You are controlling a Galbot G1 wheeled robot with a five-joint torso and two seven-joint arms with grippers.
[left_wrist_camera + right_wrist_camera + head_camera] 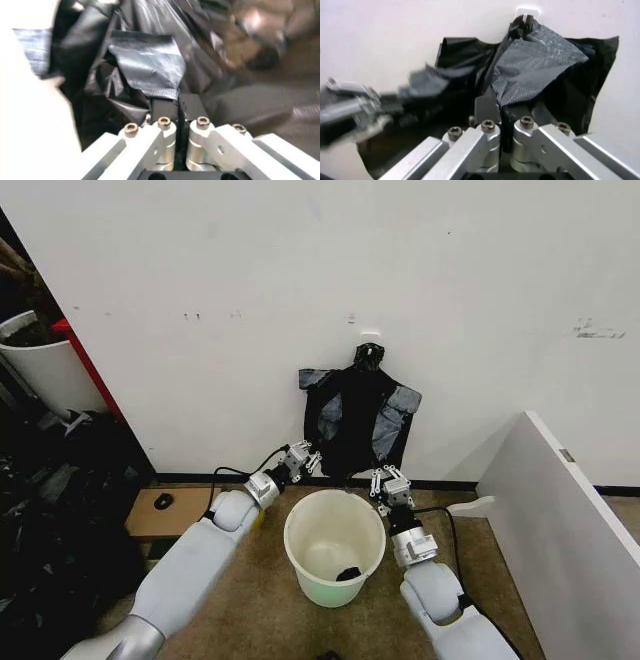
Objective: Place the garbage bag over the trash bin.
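Observation:
The trash bin (300, 525), a cream-white bucket, stands on the floor between my arms, with a small black scrap in its bottom. Behind it a flat black bundle (355, 420) with a knotted top and grey tabs hangs from a wall hook. My left gripper (305, 458) is at the bundle's lower left edge. In the left wrist view it (176, 100) is shut on a fold of black plastic (150, 67). At the lower right edge, my right gripper (385, 480) (499, 107) is shut on a grey-black flap (535, 63). I cannot tell a single garbage bag apart from the bundle.
A white plant pot with a red item stands at the far left beside a heap of dark bags (50, 520). A low brown box (165, 515) lies left of my left arm. A white panel (560, 500) slants along the right.

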